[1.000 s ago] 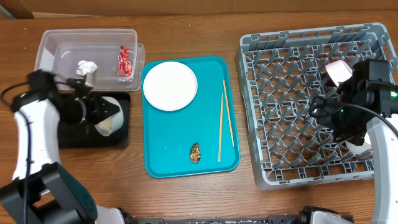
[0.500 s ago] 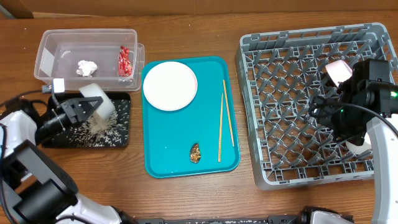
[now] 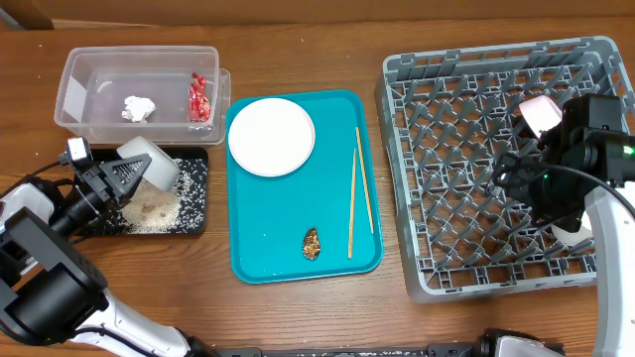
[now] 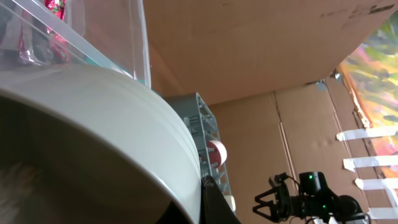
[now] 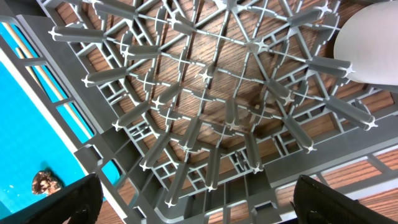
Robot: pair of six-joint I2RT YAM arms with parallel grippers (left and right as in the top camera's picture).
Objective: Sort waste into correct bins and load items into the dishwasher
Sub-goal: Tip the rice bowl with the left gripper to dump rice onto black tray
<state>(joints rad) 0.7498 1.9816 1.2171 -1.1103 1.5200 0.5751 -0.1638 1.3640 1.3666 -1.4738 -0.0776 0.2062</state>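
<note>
My left gripper (image 3: 121,178) is shut on the rim of a white bowl (image 3: 151,162), held tipped on its side over the black tray (image 3: 195,169). White rice (image 3: 159,206) lies scattered in that tray. The lower left of the left wrist view is filled by the bowl (image 4: 93,137), with one dark finger (image 4: 214,205) against its rim. My right gripper (image 5: 199,208) hangs open over the grey rack (image 3: 466,119), nothing between its fingers. On the teal tray (image 3: 288,253) lie a white plate (image 3: 271,136), two chopsticks (image 3: 357,188) and a brown scrap (image 3: 313,242).
The clear tub (image 3: 89,74) at the back left holds a red wrapper (image 3: 199,96) and a crumpled tissue (image 3: 139,107). A pink cup (image 3: 539,111) and a white bowl (image 5: 373,43) sit in the rack near my right arm.
My left gripper tipped the bowl over the black tray and rice spilled out across it; the bowl has since shifted slightly to the left. The right arm has not moved.
</note>
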